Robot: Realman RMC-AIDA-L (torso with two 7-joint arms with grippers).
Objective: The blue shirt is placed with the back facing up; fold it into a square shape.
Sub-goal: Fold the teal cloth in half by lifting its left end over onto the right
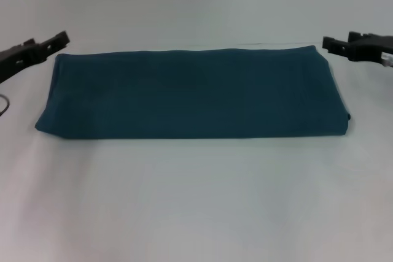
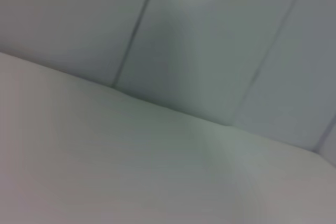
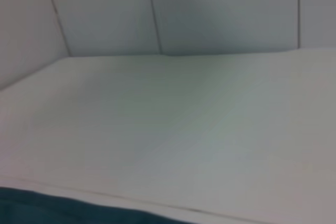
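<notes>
shirt fabric, dark teal-blue, lies folded into a long flat band across the middle of the white desk (image 1: pixel 196 200) in the head view; the blue shirt (image 1: pixel 193 93) runs side to side, its near edge straight, its far edge straight too, its corners on the robot's left slightly rounded. the upward face is plain; no letters, label or brand can be read on it anywhere. a thin layered edge shows at the band's near corner on the robot's right.

the left pincer (image 1: pixel 60 40) hangs just beyond the band's far corner on the robot's left, above the desk and apart from the cloth, its black tips wide apart with nothing between them. the right pincer (image 1: pixel 328 44) hangs just off the far corner on the robot's right, likewise clear of the fabric, its tips spread apart and holding nothing.

the right wrist view catches a strip of the blue shirt (image 3: pixel 63 211) at the frame's edge, then bare desk and pale wall panels (image 3: pixel 220 9) with dark seams. the left wrist view shows only desk and the same panelled wall.
</notes>
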